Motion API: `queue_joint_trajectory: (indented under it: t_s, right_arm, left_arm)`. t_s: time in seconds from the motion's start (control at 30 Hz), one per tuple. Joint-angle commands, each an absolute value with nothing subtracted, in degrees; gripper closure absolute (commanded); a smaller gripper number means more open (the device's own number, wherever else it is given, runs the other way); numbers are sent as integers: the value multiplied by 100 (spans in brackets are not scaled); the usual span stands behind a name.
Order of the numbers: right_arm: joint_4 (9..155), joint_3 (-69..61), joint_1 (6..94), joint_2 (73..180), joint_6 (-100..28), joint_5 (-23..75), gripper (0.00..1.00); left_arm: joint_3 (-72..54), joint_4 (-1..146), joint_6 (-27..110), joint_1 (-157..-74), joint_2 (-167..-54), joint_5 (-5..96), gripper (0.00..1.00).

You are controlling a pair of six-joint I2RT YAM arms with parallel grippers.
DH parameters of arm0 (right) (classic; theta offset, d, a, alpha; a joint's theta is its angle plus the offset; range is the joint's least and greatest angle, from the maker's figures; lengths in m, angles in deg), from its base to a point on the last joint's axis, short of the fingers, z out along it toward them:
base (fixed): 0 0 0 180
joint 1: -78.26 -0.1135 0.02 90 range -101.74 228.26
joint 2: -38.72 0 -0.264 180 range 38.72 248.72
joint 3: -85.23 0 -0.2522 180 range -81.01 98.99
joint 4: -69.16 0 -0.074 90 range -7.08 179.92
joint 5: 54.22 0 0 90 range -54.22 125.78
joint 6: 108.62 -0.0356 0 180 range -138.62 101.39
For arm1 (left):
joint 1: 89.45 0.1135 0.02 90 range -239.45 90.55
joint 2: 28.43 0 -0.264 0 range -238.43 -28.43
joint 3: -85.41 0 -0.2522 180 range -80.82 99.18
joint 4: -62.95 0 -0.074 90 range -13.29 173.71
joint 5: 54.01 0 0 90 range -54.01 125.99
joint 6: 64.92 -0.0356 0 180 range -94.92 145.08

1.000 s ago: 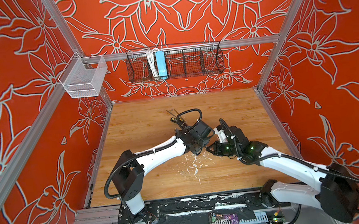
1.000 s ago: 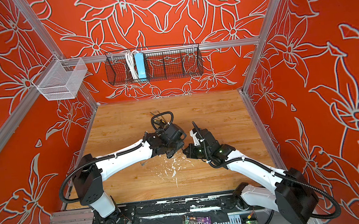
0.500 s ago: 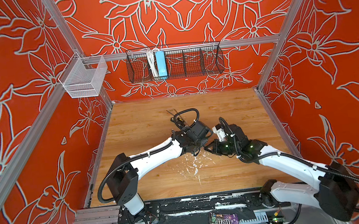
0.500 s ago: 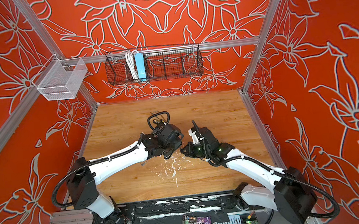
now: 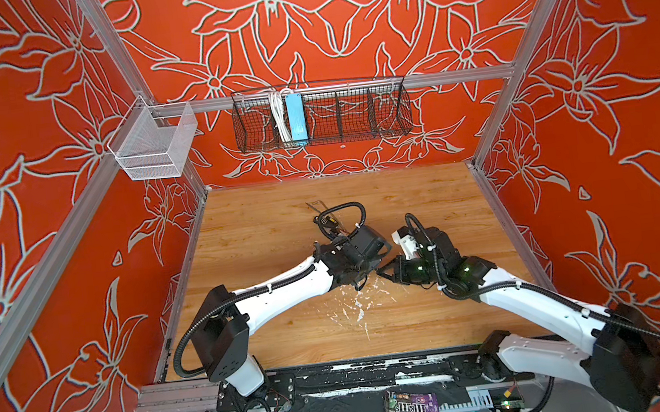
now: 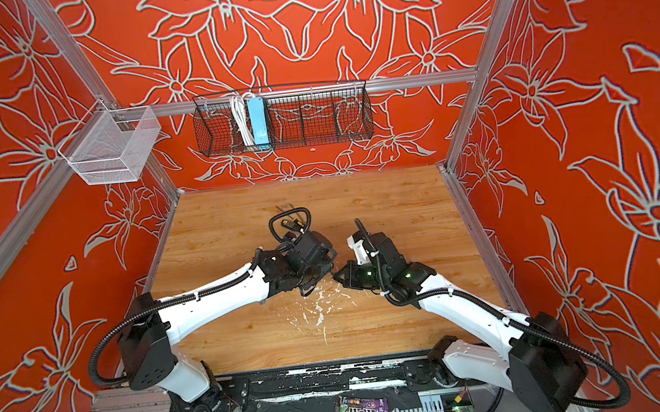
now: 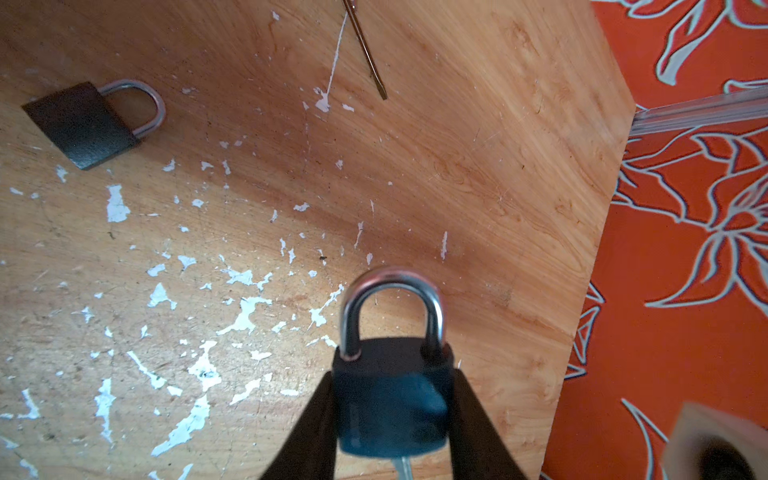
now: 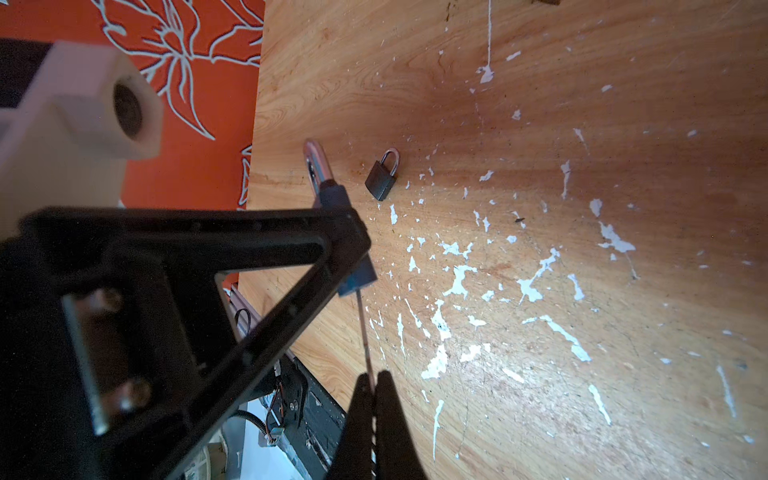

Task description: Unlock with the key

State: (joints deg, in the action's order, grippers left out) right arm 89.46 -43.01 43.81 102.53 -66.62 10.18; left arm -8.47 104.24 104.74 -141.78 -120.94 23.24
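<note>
Mid-table, the left gripper (image 7: pixel 392 384) grasps the padlock (image 7: pixel 390 407) by its body; just right, the right gripper (image 8: pixel 374 380) is clenched on the key (image 8: pixel 363 328) set in its base; a second padlock (image 7: pixel 81 124) lies apart on the table (image 7: pixel 498 166)

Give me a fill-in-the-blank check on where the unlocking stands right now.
The left gripper clamps a padlock whose shackle is ___.
The right gripper is shut on the ___ seated in that padlock.
The spare padlock lies on the ___.
Missing: closed; key; table.
</note>
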Motion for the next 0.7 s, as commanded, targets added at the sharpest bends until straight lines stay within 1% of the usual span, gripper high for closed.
queue_joint_trajectory:
  t_s: [0.0,0.13,0.27,0.4,0.5,0.57,0.67]
  right_arm:
    - [7783,-4439,4463,10399,-6969,1207,100]
    - [7765,-4277,4463,10482,-7020,1136,100]
    - [8151,-4077,4328,10407,-6757,1746,100]
    - [8332,-3935,4223,10272,-6358,2315,100]
    - [8409,-3785,3943,10232,-6003,2752,100]
    - [8402,-3749,3821,10287,-5838,2924,100]
    - [8418,-3733,3823,10350,-5638,3057,100]
  left_arm:
    - [-966,9909,10699,-14376,-11813,2984,100]
    - [-1067,9796,10802,-14385,-11746,3092,100]
    - [-1227,9548,11033,-14390,-11732,3391,100]
    - [-1126,9877,11028,-14402,-11777,3380,100]
    - [-1173,9694,11195,-14403,-11799,3619,100]
    - [-1138,9598,11211,-14403,-11833,3702,100]
    - [-986,9884,11126,-14405,-11907,3640,100]
